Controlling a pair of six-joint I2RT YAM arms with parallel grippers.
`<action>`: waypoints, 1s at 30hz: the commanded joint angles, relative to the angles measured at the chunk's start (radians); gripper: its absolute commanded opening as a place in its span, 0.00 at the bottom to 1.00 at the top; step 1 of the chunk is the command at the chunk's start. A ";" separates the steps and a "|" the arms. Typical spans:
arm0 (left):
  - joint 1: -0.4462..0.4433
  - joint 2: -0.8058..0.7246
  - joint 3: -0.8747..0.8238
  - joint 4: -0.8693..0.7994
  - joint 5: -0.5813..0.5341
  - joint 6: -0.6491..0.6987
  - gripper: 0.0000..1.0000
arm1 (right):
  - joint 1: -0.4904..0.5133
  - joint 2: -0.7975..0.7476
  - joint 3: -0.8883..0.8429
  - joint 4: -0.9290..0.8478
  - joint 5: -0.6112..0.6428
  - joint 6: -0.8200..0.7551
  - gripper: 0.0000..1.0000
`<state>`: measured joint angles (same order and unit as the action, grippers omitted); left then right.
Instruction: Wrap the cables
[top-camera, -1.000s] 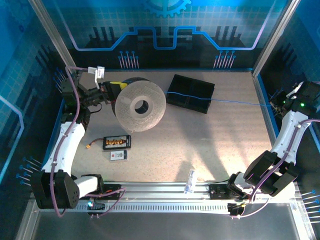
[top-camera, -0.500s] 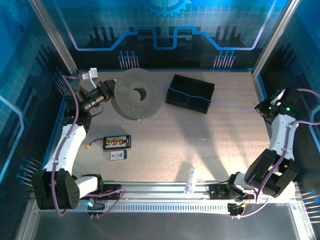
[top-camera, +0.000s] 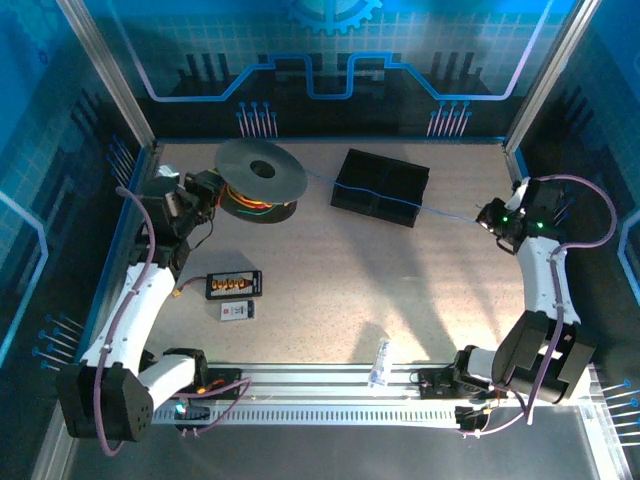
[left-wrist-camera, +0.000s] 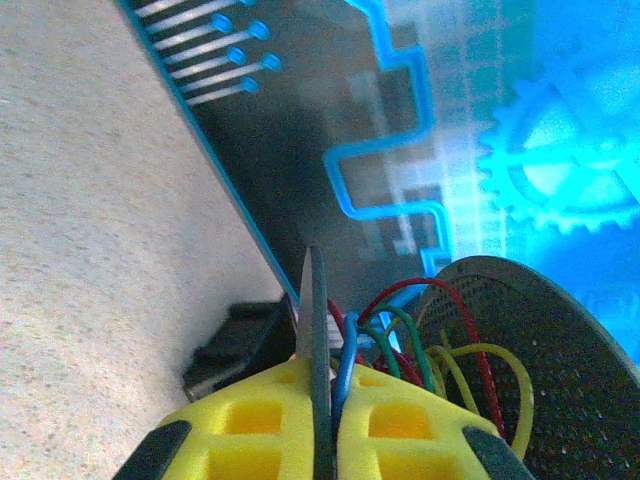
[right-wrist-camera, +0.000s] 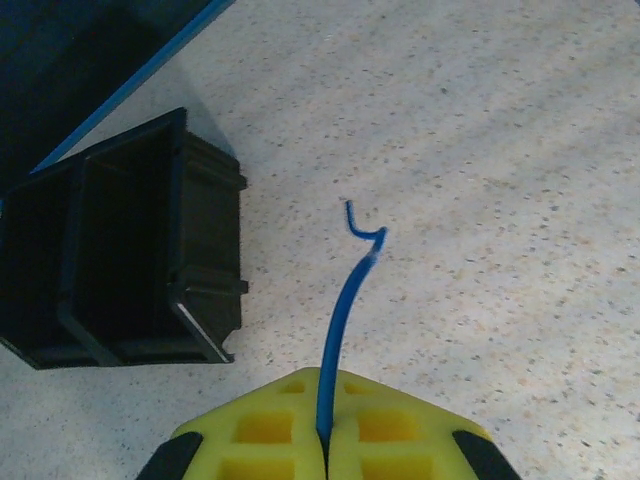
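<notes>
The right gripper (top-camera: 490, 214), at the right of the top view, is pinched tight on the blue cable (top-camera: 445, 211). The cable runs taut and nearly level leftward, rising slightly, across the black bin (top-camera: 380, 187) to the spool (top-camera: 235, 165) at upper left. In the right wrist view, a short kinked tail pokes up past the fingers. The left gripper (left-wrist-camera: 322, 385) is closed on the spool's thin flange edge, with red, green and yellow cables (left-wrist-camera: 430, 360) looped just beside it.
</notes>
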<state>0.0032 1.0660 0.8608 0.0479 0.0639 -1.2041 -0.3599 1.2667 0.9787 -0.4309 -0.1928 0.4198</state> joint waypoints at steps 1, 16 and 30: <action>0.021 -0.018 0.028 0.142 -0.522 -0.177 0.00 | 0.004 -0.031 -0.027 0.032 0.215 -0.031 0.00; -0.075 0.075 0.004 0.156 -0.801 -0.173 0.00 | 0.188 -0.108 -0.077 0.009 0.316 -0.079 0.00; -0.077 0.068 -0.002 0.155 -0.800 -0.156 0.00 | 0.188 -0.113 -0.084 0.015 0.299 -0.079 0.00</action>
<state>-0.1238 1.1633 0.8433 0.0124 -0.4004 -1.3064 -0.1440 1.1751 0.9131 -0.3874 -0.0559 0.3847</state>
